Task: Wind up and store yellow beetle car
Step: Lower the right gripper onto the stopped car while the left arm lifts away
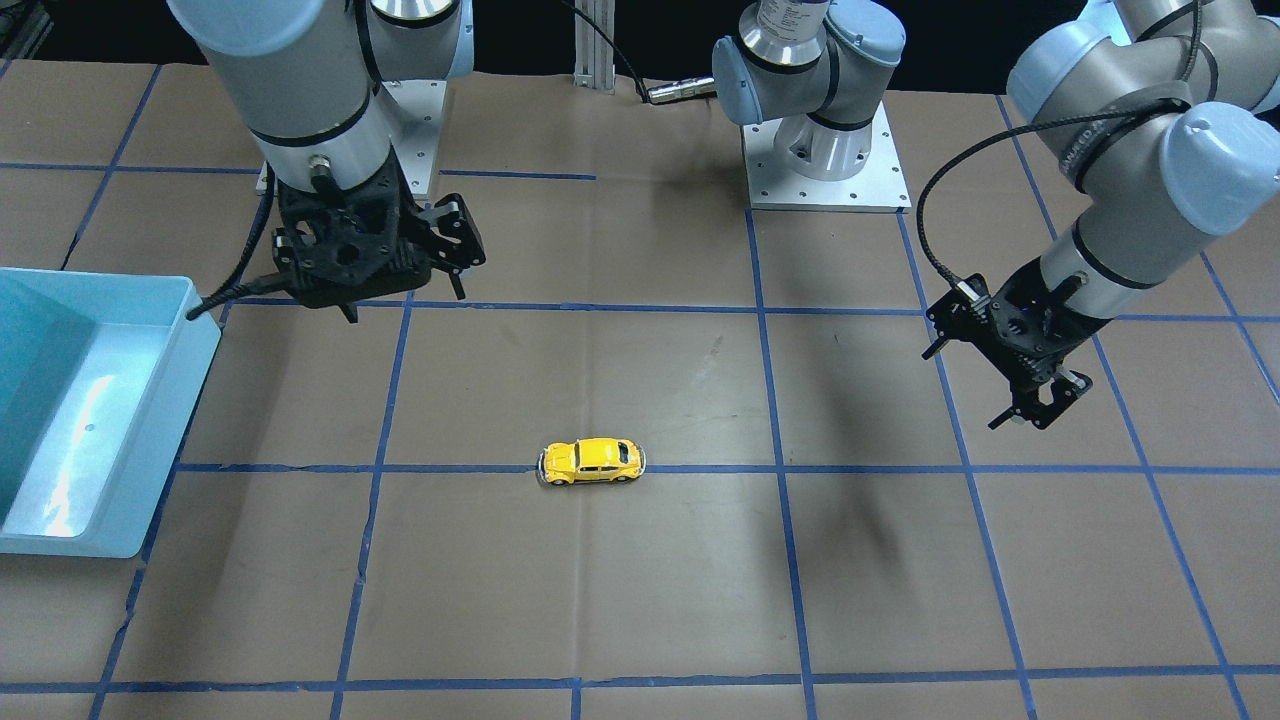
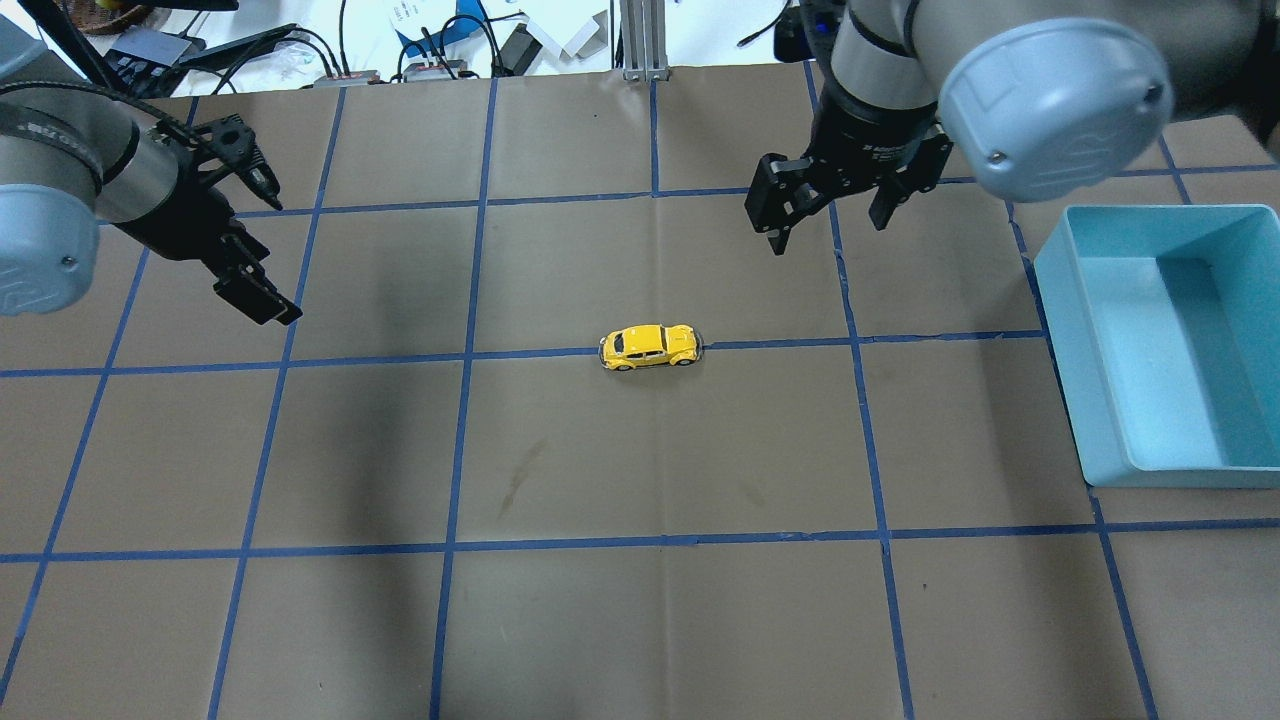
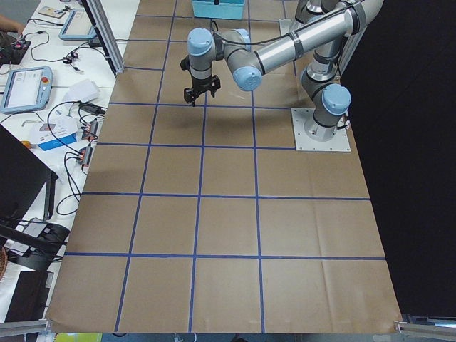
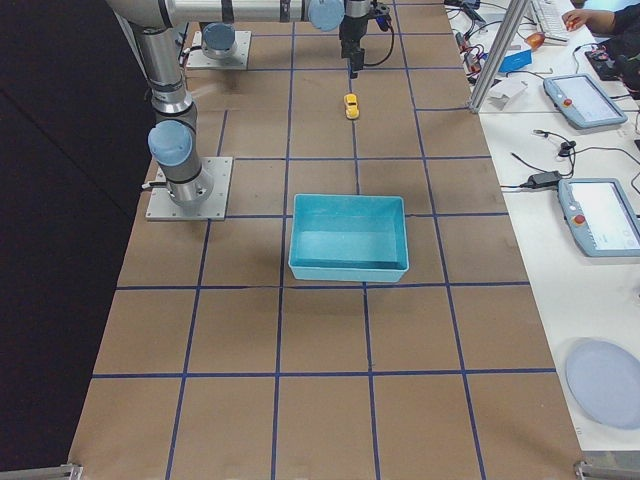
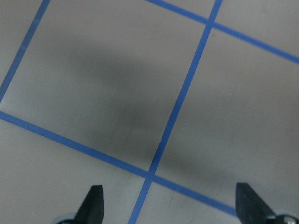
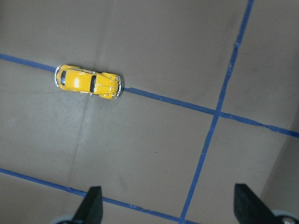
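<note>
Right hand (image 2: 828,228), spread, is hovering short of the car (image 2: 650,346) on the table (image 2: 640,620) and ought to be aligning across its narrow sides; left hand (image 2: 262,250) is hanging spread.

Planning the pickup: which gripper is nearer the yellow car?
The right gripper: its wrist view shows the yellow beetle car, and overhead it hangs closer than the left gripper.

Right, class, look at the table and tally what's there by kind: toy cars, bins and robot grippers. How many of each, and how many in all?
Toy cars: 1, the yellow beetle car
Bins: 1, the light blue bin
Grippers: 2, the left gripper and the right gripper
Total: 4
</note>
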Controlling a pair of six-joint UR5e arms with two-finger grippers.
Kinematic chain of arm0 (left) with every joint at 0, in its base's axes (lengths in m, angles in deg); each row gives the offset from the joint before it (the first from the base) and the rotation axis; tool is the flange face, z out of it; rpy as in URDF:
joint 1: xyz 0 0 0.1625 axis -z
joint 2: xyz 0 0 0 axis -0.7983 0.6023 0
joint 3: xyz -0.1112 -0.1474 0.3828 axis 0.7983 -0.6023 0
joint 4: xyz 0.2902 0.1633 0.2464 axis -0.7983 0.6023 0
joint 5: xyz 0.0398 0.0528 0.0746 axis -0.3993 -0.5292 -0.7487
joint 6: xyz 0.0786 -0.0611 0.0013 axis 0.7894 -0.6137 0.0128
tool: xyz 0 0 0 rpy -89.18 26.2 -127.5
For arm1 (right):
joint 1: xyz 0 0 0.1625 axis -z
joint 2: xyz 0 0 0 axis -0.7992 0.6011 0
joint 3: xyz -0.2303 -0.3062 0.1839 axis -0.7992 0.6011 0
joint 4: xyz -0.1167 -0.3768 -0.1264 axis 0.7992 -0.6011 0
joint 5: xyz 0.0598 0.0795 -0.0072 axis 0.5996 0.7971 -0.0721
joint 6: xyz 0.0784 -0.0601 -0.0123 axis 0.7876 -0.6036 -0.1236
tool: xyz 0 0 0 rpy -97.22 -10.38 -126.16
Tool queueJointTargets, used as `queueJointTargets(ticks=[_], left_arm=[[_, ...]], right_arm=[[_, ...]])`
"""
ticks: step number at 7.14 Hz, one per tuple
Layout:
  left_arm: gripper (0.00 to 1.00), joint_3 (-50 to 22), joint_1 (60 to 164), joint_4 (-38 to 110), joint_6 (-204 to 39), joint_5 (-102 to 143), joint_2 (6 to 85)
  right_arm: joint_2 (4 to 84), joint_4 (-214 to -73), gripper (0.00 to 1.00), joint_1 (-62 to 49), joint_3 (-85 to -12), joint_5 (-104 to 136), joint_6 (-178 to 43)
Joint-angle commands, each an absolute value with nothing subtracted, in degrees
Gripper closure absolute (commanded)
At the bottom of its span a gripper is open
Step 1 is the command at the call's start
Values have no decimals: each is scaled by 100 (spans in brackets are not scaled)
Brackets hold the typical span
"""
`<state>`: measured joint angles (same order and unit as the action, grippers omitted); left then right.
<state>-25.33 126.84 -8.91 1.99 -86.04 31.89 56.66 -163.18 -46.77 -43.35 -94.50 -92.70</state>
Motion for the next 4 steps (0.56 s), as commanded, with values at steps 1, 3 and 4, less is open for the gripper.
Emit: queueJointTargets(ticks=[1,3,4], left_arm=[[0,-2295,13100,-559,-1028,-8978,3007],[0,-1900,13119,55,-1862,-9005,2918],[0,-1759,13171,276,-2407,-9005,2848]], right_arm=[[5400,-16578,0,-5282,-4415,-9430,-9663],[4779,-16977,0,-5751,-4434,-9448,-10176],[4523,-17233,0,-5760,-4442,-9448,-11078]])
